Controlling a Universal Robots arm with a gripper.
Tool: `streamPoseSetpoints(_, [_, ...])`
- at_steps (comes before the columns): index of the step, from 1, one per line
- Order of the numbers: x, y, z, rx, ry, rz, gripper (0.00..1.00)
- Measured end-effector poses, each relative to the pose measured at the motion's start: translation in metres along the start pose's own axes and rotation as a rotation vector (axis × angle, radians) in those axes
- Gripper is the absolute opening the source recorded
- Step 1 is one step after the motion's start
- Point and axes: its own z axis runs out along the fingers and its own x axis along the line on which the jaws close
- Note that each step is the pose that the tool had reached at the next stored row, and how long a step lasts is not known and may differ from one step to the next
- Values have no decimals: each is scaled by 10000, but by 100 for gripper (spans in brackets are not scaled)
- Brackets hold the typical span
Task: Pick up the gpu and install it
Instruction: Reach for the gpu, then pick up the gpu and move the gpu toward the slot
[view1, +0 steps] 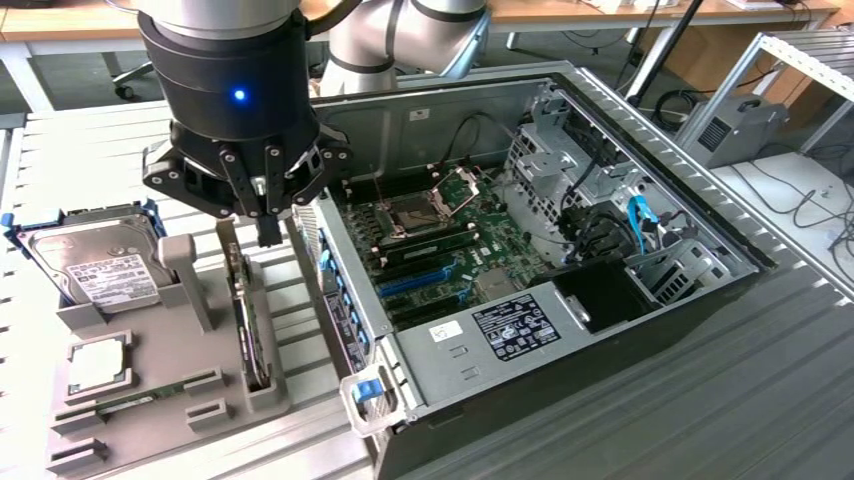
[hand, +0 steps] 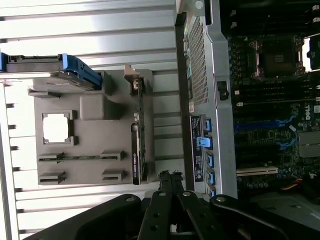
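Starting at the exterior view's left, we've got one grey moulded plastic holder (view1: 180, 290) sitting on the ribbed metal table (view1: 747, 400). In it there's one silver hard drive (view1: 94, 265) with a white label and blue side rails, one square shiny processor chip (view1: 98, 362), and one slim green memory stick (view1: 134, 400) standing on edge in its groove.

Next over is the one gpu (view1: 246, 320), a thin flat black card. It stands on edge in a slot along the holder's case-side edge, so it looks blade-like to us. Its long axis runs parallel to the case wall beside it, and the metal bracket strip looks to be at the end nearer the hard drive.

The gripper (view1: 270, 235) hangs above the gpu, clear of it, black fingers pinched fully together with nothing between them.

Right of that is one open steel computer case (view1: 561, 330), with one green motherboard (view1: 447, 240) inside.
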Motion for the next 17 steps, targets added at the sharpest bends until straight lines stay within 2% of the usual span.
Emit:
streamPoseSetpoints(13, [-1, -1, 0, 0, 0, -2, 11])
streamPoseSetpoints(17, [0, -1, 0, 0, 0, -1, 36])
